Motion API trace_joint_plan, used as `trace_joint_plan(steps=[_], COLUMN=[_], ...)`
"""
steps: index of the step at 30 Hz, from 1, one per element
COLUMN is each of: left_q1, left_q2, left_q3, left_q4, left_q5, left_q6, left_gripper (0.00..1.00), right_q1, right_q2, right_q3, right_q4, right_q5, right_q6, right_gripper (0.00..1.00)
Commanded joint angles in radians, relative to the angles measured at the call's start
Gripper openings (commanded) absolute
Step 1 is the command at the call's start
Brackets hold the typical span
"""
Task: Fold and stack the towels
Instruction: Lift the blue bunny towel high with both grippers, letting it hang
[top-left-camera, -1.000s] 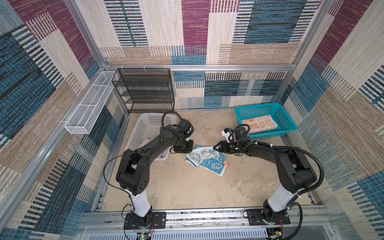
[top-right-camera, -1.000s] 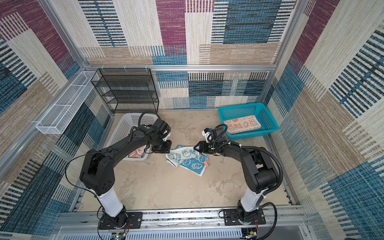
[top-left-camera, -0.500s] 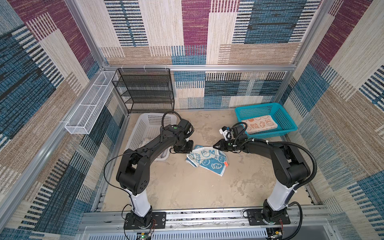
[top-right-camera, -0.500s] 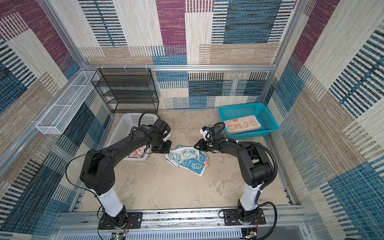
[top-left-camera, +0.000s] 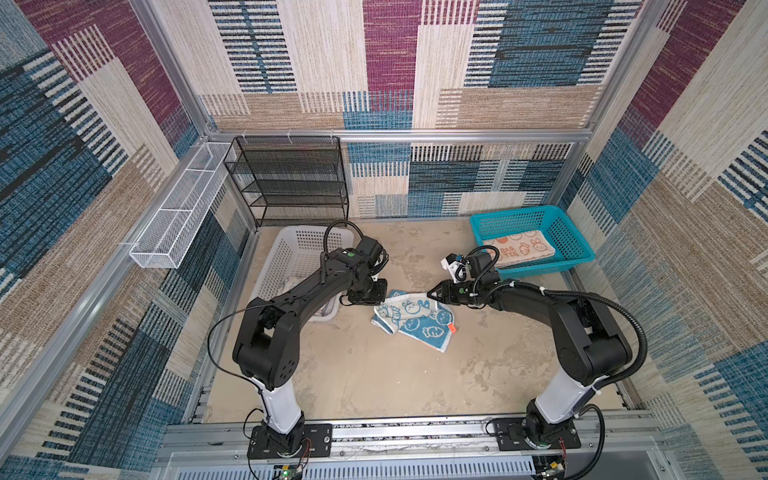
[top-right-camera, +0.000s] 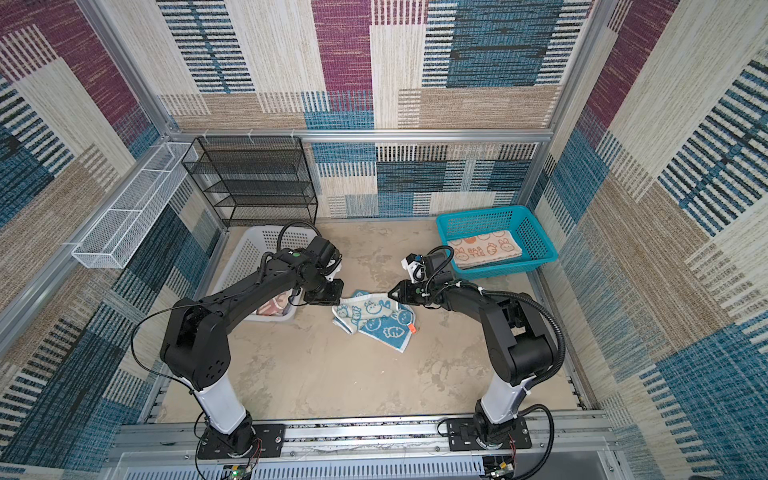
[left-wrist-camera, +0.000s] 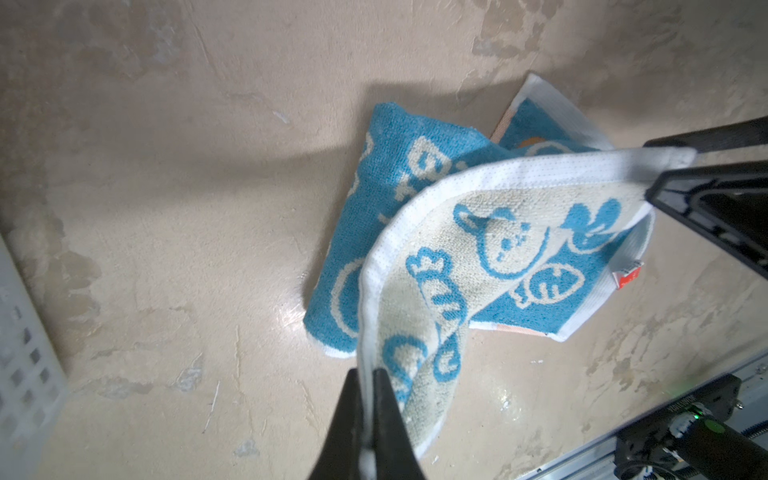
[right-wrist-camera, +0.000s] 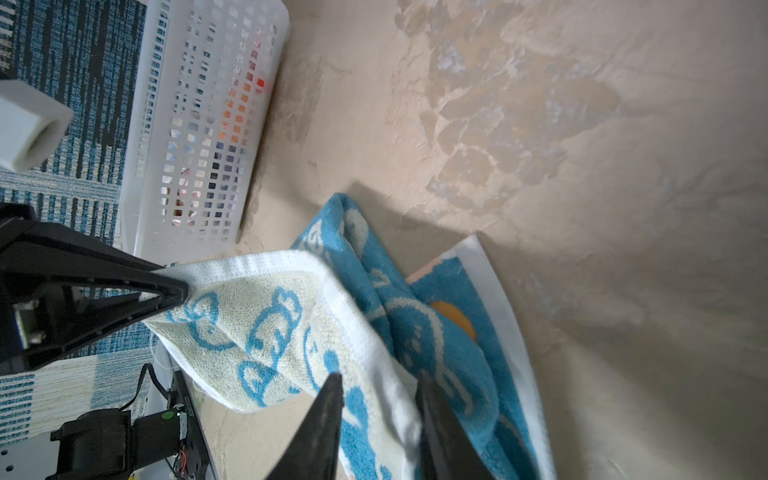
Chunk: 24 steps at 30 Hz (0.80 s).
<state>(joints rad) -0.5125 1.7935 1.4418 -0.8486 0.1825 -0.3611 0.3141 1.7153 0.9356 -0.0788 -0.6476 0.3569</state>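
My left gripper (left-wrist-camera: 365, 374) is clamped tight on one corner of the blue towel (left-wrist-camera: 415, 166), right on its white hem. My right gripper (right-wrist-camera: 380, 376) stands narrow, with the hem's other corner bunched between its fingers and raised off the table (top-left-camera: 374, 374). The hem runs between my two grippers as a lifted edge. Below it the rest of the cloth sags and lies crumpled, doubled over itself, with a red tag (left-wrist-camera: 627, 276) on its outer edge. The towel sits just beside the white basket (top-left-camera: 291, 257), on the side facing the teal basket (top-left-camera: 577, 253). My left gripper is nearest the white basket's wall, and my right is farther from it. Beyond the towel, away from the white basket, the table is bare. The teal basket stands well apart from the white one and holds the orange towel (top-left-camera: 519, 249), lying flat.
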Motion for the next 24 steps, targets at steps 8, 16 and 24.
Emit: trace_joint_plan(steps=[8, 16, 24], left_q1=[0.0, 0.022, 0.026], left_q2=[0.008, -0.034, -0.051], left_q3=[0.009, 0.222, 0.666], left_q4=[0.003, -0.074, -0.104], left_q5=[-0.018, -0.104, -0.273], left_q6=[0.013, 0.068, 0.217], left_gripper=[0.0, 0.0, 0.0], right_q1=[0.002, 0.001, 0.0], right_q2=[-0.021, -0.155, -0.216], right_q3=[-0.013, 0.223, 0.722], right_q4=[0.006, -0.178, -0.388], right_q5=[0.002, 0.124, 0.365], right_q6=[0.001, -0.02, -0.088], right_gripper=[0.07, 0.0, 0.0])
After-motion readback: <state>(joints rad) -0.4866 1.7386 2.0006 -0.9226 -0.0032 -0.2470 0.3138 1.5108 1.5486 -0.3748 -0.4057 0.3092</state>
